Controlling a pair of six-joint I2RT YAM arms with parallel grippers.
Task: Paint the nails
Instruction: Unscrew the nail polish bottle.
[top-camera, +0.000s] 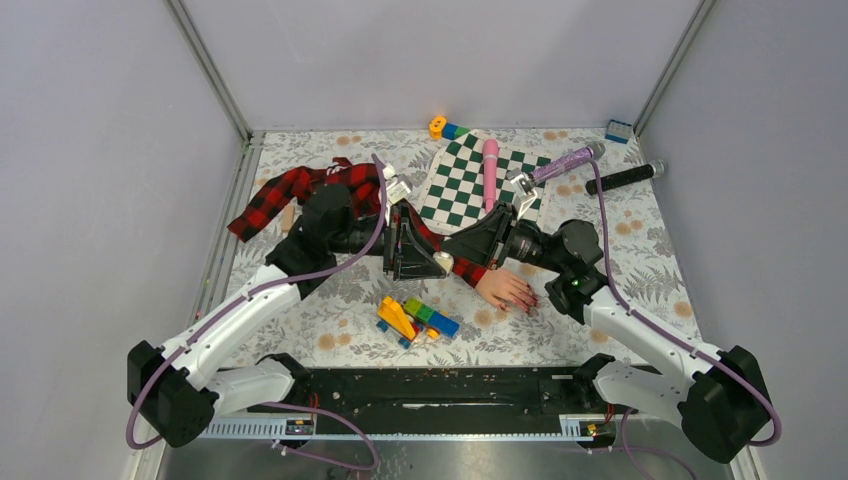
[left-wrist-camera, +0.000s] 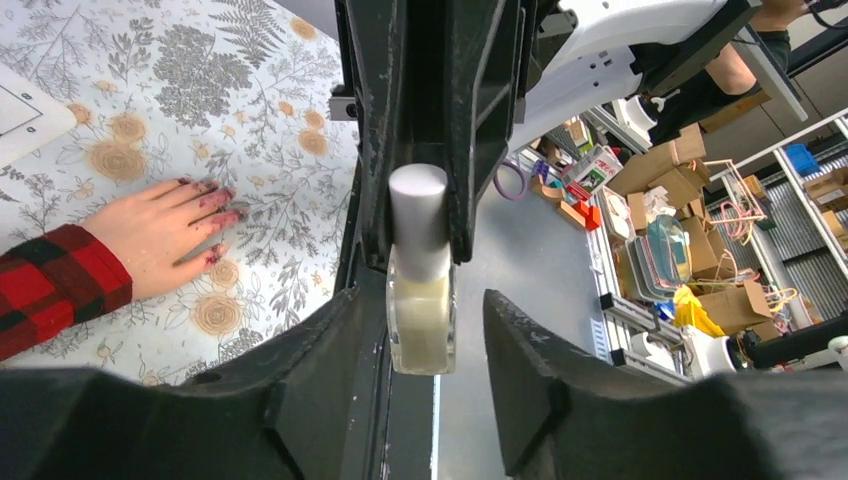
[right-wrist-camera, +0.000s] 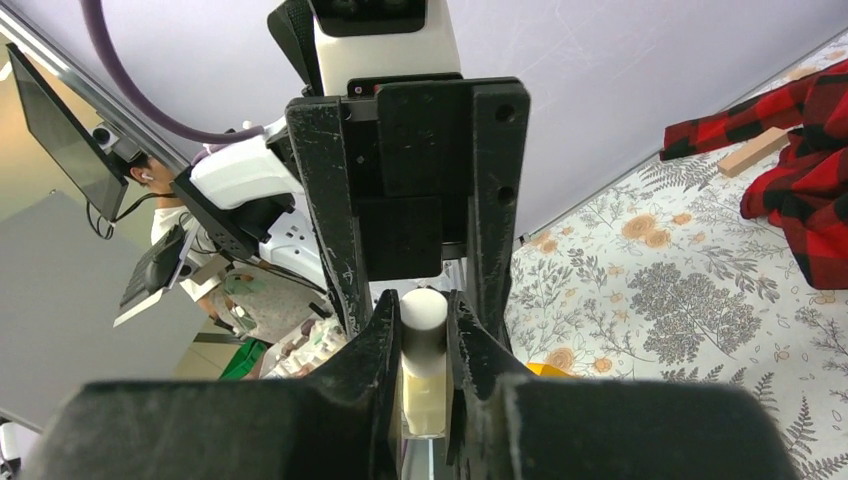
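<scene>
From above, the mannequin hand (top-camera: 503, 287) lies palm down on the table (top-camera: 650, 270), right of the middle and toward the near edge. The nails (top-camera: 527, 300) point at the near right corner. The left fingers (top-camera: 432, 262) and right fingers (top-camera: 470, 243) meet tip to tip just behind the wrist; how open they are cannot be read here.

The left wrist view shows the nails (left-wrist-camera: 215, 195) dark red and smeary, well apart from a small pale bottle (left-wrist-camera: 420, 325). The left fingers (left-wrist-camera: 330, 350) stand wide apart astride its body, with a gap on both sides.

In the right wrist view the right fingers (right-wrist-camera: 385, 345) are pinched tight on the bottle's pale cap (right-wrist-camera: 425, 308). The nails are out of sight; only the plaid sleeve (right-wrist-camera: 815, 200) shows.

The nails are probably hard, slick and tiny, needing light strokes, not a grasp. The hand looks light and may slide. The bottle seems smooth and likely to slip, so it is best held by body and cap.
</scene>
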